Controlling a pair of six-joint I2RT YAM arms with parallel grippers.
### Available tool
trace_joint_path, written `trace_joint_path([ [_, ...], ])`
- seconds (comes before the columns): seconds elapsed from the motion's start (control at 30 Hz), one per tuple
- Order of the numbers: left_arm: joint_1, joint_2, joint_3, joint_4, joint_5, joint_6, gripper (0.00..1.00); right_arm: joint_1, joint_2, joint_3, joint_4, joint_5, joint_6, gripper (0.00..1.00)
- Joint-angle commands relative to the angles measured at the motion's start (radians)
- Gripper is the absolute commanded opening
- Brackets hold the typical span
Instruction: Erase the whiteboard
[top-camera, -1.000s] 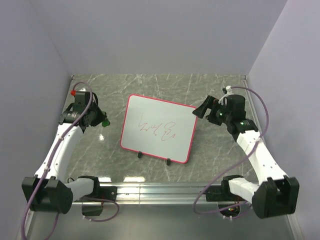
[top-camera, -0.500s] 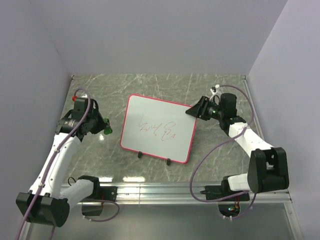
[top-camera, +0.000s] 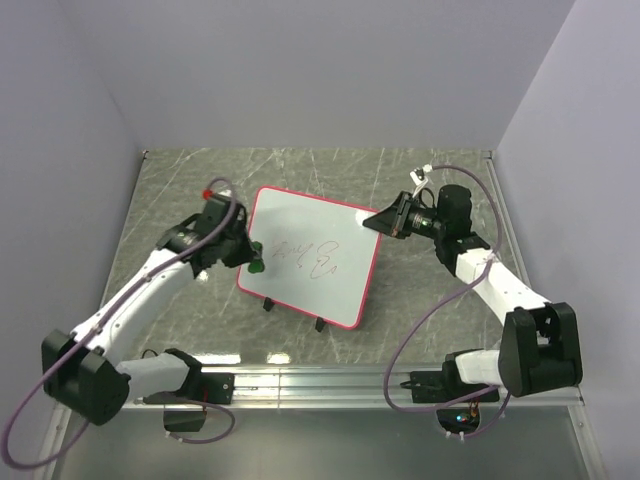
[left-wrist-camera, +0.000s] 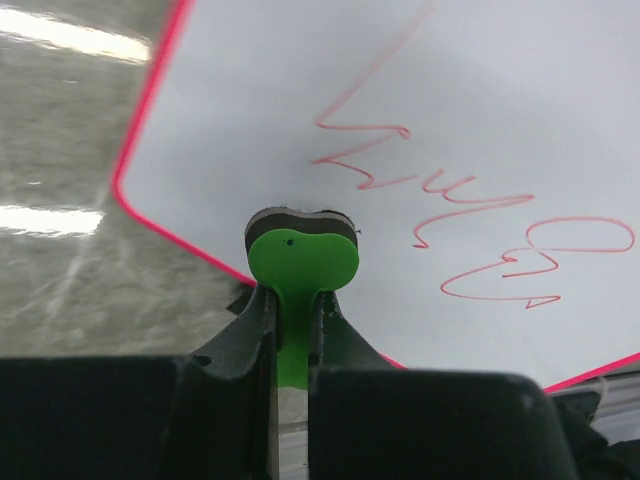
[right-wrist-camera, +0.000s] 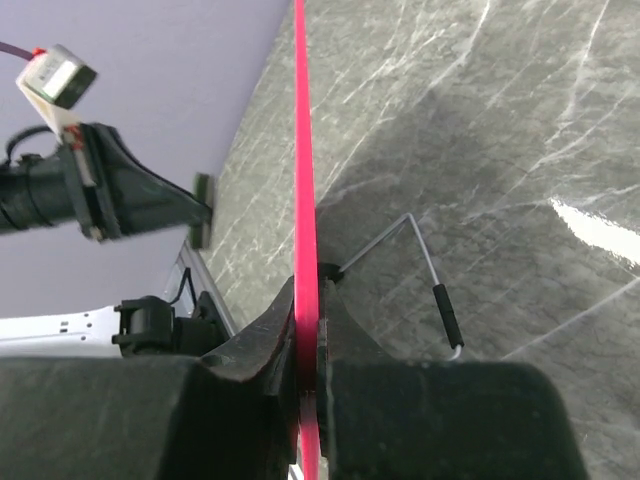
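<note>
From above, the whiteboard lies in the middle of the grey marbled table, turned askew, its pink frame running from the far left down to the near right and two small black feet showing along its near edge. A thin red scribble crosses its middle. The left gripper reaches in from the left, pinching a small green eraser right at the board's left edge. The right gripper comes in from the right and meets the board's far right corner. From the left wrist, the fingers are drawn in tight on the flat green eraser, which has a dark layer on its far side and points out over the whiteboard just inside its near left edge; I can't tell whether it touches the surface. The red scribble sits off to the right of it. From the right wrist, the right gripper is clamped narrow on the pink frame of the whiteboard, seen edge-on, with a bent wire leg just beside the fingers over the table.
</note>
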Motion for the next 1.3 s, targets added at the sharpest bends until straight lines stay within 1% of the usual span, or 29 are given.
trace_joint_path([
  [0.0,-0.125,0.078,0.041,0.106,-0.068,-0.065,0.0,0.002,-0.035,-0.02,-0.093,0.108,-0.11,0.0],
  [0.03,-0.185,0.127,0.07,0.118,-0.075,-0.075,0.0,0.005,-0.051,-0.023,-0.099,0.113,-0.116,0.0],
  [0.1,-0.251,0.176,0.104,0.152,-0.091,-0.095,0.0,0.013,-0.066,-0.037,-0.111,0.127,-0.116,0.0],
  [0.13,-0.285,0.202,0.145,0.161,-0.097,-0.099,0.0,0.021,-0.08,-0.041,-0.114,0.131,-0.116,0.0],
  [0.17,-0.352,0.259,0.168,0.166,-0.103,-0.104,0.0,0.021,-0.084,-0.05,-0.119,0.133,-0.116,0.0],
  [0.23,-0.414,0.316,0.234,0.186,-0.115,-0.118,0.0,0.028,-0.104,-0.057,-0.14,0.146,-0.121,0.0],
  [0.27,-0.469,0.368,0.257,0.188,-0.12,-0.122,0.0,0.033,-0.112,-0.058,-0.148,0.154,-0.125,0.0],
  [0.37,-0.542,0.457,0.331,0.2,-0.126,-0.145,0.0,0.037,-0.138,-0.057,-0.182,0.173,-0.125,0.0],
  [0.47,-0.572,0.509,0.374,0.207,-0.117,-0.152,0.0,0.037,-0.158,-0.052,-0.205,0.171,-0.122,0.0],
  [0.53,-0.573,0.516,0.368,0.226,-0.114,-0.165,0.0,0.037,-0.173,-0.052,-0.213,0.167,-0.116,0.0],
  [0.63,-0.572,0.494,0.314,0.237,-0.152,-0.19,0.0,0.036,-0.192,-0.052,-0.214,0.162,-0.104,0.0],
  [0.67,-0.572,0.483,0.291,0.244,-0.186,-0.205,0.0,0.037,-0.196,-0.052,-0.214,0.151,-0.101,0.0],
  [0.77,-0.567,0.436,0.161,0.275,-0.235,-0.231,0.0,0.037,-0.204,-0.049,-0.214,0.134,-0.093,0.0],
  [0.8,-0.561,0.422,0.083,0.289,-0.241,-0.246,0.01,0.037,-0.207,-0.049,-0.237,0.131,-0.092,0.0],
  [0.87,-0.532,0.387,0.008,0.31,-0.243,-0.263,0.0,0.041,-0.212,-0.047,-0.236,0.122,-0.089,0.0],
  [0.9,-0.515,0.378,-0.055,0.33,-0.235,-0.27,0.0,0.044,-0.213,-0.047,-0.242,0.119,-0.093,0.0],
  [0.93,-0.476,0.356,-0.083,0.335,-0.235,-0.273,0.0,0.051,-0.215,-0.047,-0.242,0.119,-0.095,0.0],
  [1.0,-0.434,0.335,-0.149,0.356,-0.226,-0.262,0.0,0.059,-0.221,-0.058,-0.24,0.119,-0.095,0.0],
  [1.03,-0.384,0.318,-0.167,0.365,-0.212,-0.257,0.0,0.064,-0.226,-0.061,-0.237,0.119,-0.092,0.0],
  [1.13,-0.311,0.327,-0.191,0.381,-0.181,-0.211,0.0,0.067,-0.236,-0.083,-0.228,0.119,-0.086,0.0],
  [1.27,-0.299,0.39,-0.113,0.346,-0.183,-0.146,0.0,0.068,-0.244,-0.083,-0.223,0.12,-0.089,0.0],
])
